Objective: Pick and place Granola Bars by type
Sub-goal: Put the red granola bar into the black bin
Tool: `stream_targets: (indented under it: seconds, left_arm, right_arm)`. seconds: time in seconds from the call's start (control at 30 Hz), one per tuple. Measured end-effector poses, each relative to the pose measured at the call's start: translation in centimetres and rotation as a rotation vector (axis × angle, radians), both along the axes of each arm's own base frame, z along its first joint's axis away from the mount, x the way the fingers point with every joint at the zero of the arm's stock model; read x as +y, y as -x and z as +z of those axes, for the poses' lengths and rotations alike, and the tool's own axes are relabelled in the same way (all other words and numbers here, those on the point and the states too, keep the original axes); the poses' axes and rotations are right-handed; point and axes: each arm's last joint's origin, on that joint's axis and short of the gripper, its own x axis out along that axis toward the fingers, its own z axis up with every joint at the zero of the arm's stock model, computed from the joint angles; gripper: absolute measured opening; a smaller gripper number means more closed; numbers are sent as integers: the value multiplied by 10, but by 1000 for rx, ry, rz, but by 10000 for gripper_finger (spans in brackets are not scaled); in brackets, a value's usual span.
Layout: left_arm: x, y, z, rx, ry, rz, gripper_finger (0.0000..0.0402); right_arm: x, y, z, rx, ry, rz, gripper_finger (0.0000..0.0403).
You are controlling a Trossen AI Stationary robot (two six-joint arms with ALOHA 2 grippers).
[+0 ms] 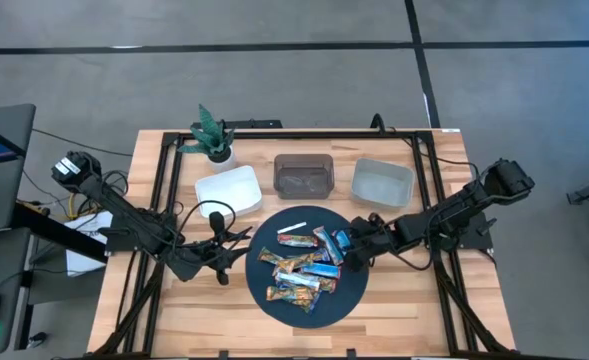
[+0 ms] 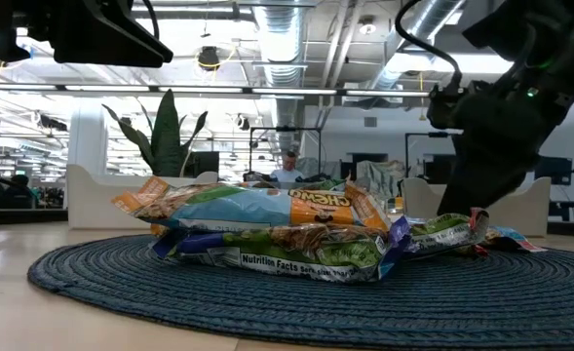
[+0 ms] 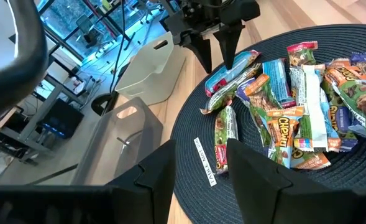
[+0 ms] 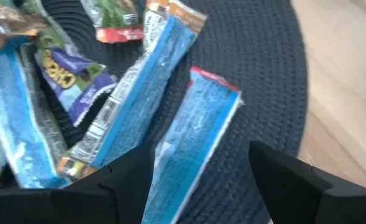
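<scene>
Your right gripper (image 4: 198, 171) spread open, fingers straddling blue-wrapped bar (image 4: 192, 140) at mat (image 1: 352, 292) edge; likely chosen as outermost, easiest to isolate. Granola Bars (image 1: 302, 268) heaped on round dark mat. Left gripper (image 1: 236, 243) open, waiting beside mat. Three bins (image 1: 304, 175) behind: probable sorting targets.

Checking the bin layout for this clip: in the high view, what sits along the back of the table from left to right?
Potted plant → white bin → dark bin → grey bin.
</scene>
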Motion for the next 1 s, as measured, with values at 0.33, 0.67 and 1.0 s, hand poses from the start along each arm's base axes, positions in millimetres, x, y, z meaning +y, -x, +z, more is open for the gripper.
stream_targets:
  seconds: [0.33,0.67,1.0]
  left_arm:
    - [0,0,0,0,0,0,138]
    - [0,0,0,1,0,0,138]
    - [0,0,0,1,-1,0,138]
  right_arm:
    - [1,0,0,7,-17,9,255]
    - [1,0,0,9,-15,12,255]
    - [6,0,1,-6,3,79,255]
